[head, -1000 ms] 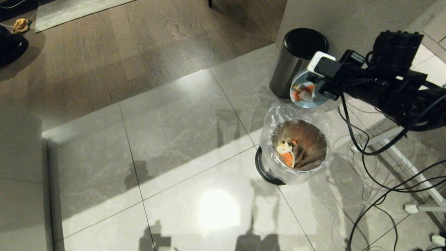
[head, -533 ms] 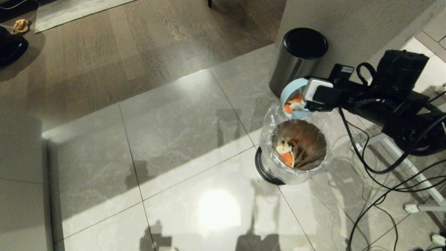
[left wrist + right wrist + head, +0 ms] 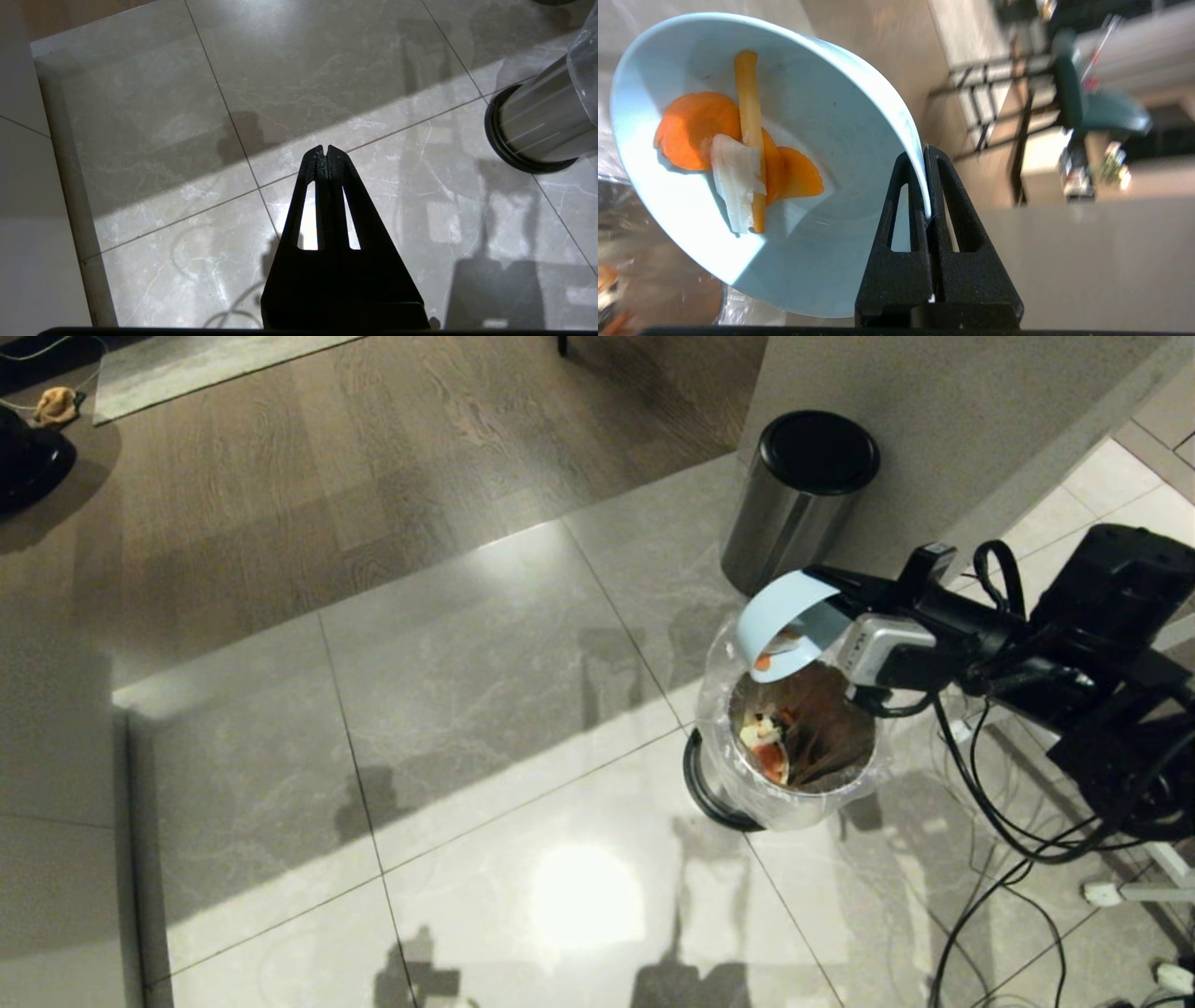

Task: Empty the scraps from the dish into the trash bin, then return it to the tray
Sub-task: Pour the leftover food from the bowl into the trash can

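Overhead, the right gripper [image 3: 924, 158] pinches the rim of the light-blue bowl [image 3: 780, 616], tipped steeply over the bag-lined trash bin [image 3: 794, 807]. Carrot slices and a whitish strip [image 3: 738, 154] cling inside the bowl; other scraps lie in the bin. Apart from it, the left gripper [image 3: 325, 151] hangs empty above the tiled floor [image 3: 467, 709], fingers pressed together.

Glossy grey marble floor tiles [image 3: 485, 709] fill the near ground, with a bright lamp glare [image 3: 586, 896] reflected near. Far left lies wood flooring [image 3: 355, 457]; a grey wall [image 3: 934, 420] rises far right.
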Motion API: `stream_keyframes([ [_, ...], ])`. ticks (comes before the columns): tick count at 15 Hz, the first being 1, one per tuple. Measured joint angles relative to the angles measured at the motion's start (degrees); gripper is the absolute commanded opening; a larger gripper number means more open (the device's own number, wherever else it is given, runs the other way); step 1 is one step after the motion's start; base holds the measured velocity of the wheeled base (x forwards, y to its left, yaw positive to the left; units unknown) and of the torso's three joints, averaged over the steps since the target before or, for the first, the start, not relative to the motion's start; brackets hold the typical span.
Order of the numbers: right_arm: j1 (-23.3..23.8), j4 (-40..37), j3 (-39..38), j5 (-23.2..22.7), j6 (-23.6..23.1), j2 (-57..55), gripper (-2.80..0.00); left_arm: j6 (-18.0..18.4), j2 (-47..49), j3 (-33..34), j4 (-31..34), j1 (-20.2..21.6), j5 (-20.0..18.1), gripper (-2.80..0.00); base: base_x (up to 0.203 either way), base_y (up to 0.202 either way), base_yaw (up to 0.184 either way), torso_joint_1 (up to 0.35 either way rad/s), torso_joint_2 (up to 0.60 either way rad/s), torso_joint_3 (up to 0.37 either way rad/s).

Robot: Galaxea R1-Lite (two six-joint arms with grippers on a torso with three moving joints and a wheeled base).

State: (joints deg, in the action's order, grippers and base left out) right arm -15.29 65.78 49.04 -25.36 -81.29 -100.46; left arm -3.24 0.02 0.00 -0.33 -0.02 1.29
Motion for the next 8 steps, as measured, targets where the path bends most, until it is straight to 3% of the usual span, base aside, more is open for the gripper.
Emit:
stream_keyframes([
  [4,1.6,5.1,-4.5,-6.8,-2.2,0.8,-2.8,0.0,0.0,0.0,0.0,0.0,0.0,-2.8,0.0,0.0,0.0,0.0,0.0,0.0],
  [8,3.6,6.5,-6.5,-7.7,-2.3,1.5,-2.8,0.0,0.0,0.0,0.0,0.0,0.0,-2.8,0.0,0.0,0.0,0.0,0.0,0.0],
])
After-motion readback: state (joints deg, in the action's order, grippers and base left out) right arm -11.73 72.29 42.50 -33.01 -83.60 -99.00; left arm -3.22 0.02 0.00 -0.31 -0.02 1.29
